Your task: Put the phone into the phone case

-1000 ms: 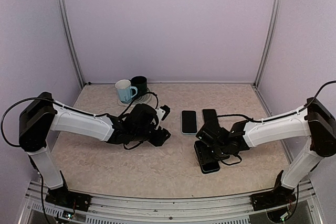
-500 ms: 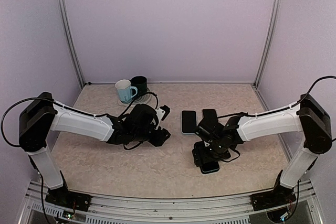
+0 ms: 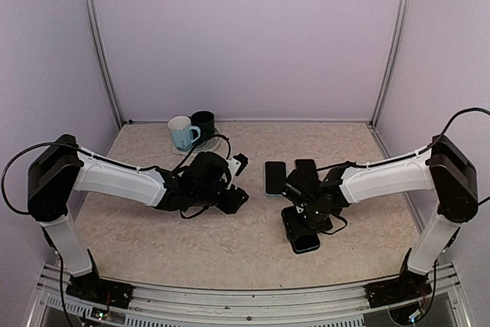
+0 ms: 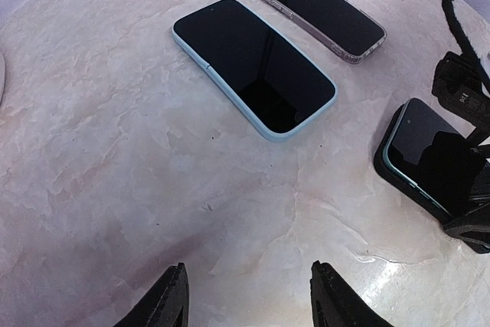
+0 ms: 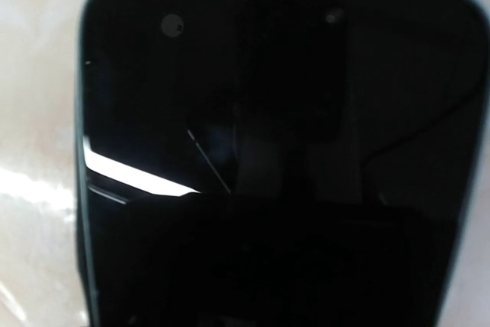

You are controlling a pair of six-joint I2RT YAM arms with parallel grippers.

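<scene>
Nearest the arms, the phone case [image 4: 383, 165] lies flat on the worktop [image 3: 230, 243] with the phone [image 4: 417, 139] lying in it, its teal rim showing above the black wall, so whether it is fully seated is unclear. The right claw [image 3: 308, 218] sits directly over the case, and whether it is released or clenched cannot be told. An off-centre press there could lever a corner out or skid the case across the smooth stone. Left of the case, the left claw [image 4: 250, 296] hovers released and empty over bare worktop, the best room for moving. Just beyond the case lie a light-blue phone [image 4: 256, 67] and a clear-cased phone [image 4: 318, 11], which a skid could knock. Two mugs [image 3: 191, 129] stand far beyond the case, to its left.
</scene>
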